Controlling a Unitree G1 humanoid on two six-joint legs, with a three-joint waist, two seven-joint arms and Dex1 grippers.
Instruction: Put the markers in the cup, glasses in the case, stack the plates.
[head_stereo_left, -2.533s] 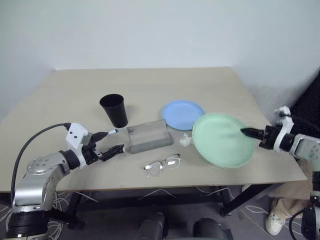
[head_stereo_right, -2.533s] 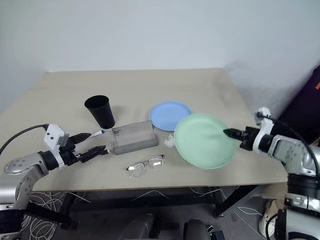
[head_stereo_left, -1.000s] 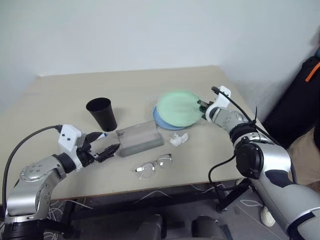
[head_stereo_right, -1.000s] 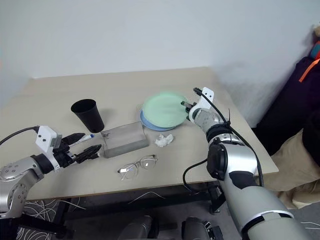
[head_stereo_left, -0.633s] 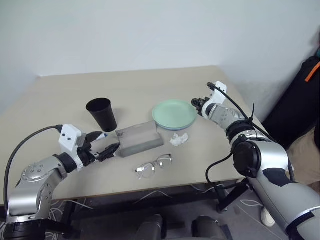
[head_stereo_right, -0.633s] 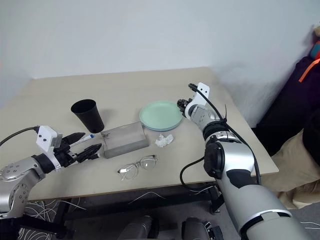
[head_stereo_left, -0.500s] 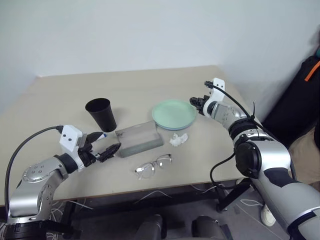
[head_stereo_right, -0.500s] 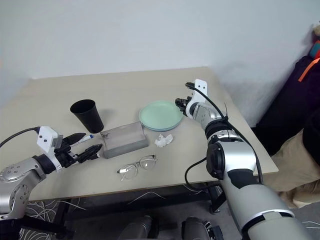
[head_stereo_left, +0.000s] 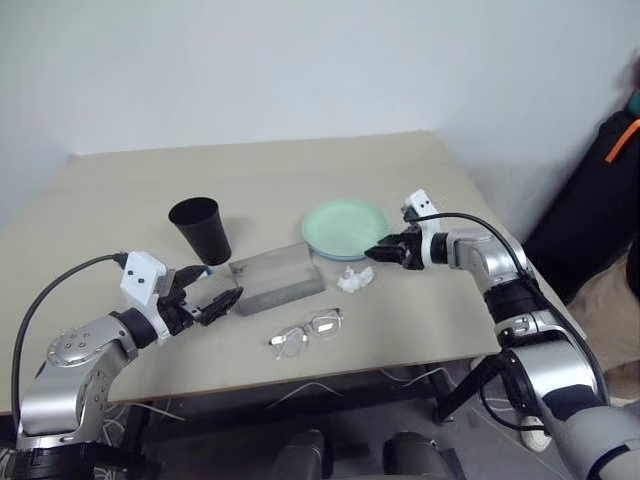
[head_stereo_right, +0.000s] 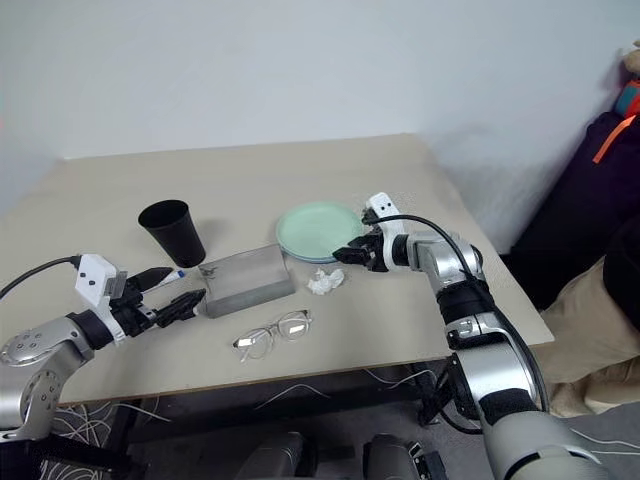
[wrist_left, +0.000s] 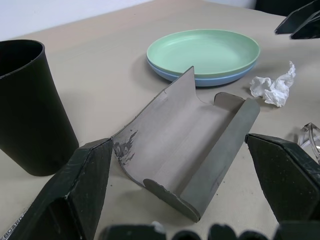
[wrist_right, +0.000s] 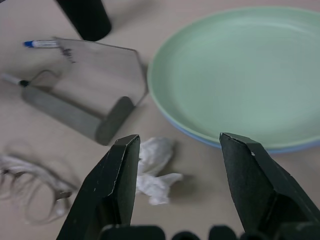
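The mint green round plastic plate sits squarely on the light blue plate, and only a thin blue rim peeks out from under it. The grey oblong case lies open, its opaque lid raised, and the inside looks bare. One white marker with a blue cap lies behind the case beside the tall black plastic tumbler; a second thin pen tip pokes out by the case end, hard to make out. Whether anything is in the tumbler cannot be told. The thin wire-framed glasses rest on the beige table in front of the case, blurred and cut off in the right wrist view. A small crumpled white paper lies between case and plates.

The right gripper hovers empty, fingers spread apart, just past the near rim of the plates; a second ago it was at the far side of the green plate, which already lay flat on the blue one, and the plate still lies flat and released. The left gripper stays put near the case's left end, fingers wide apart, holding nothing.
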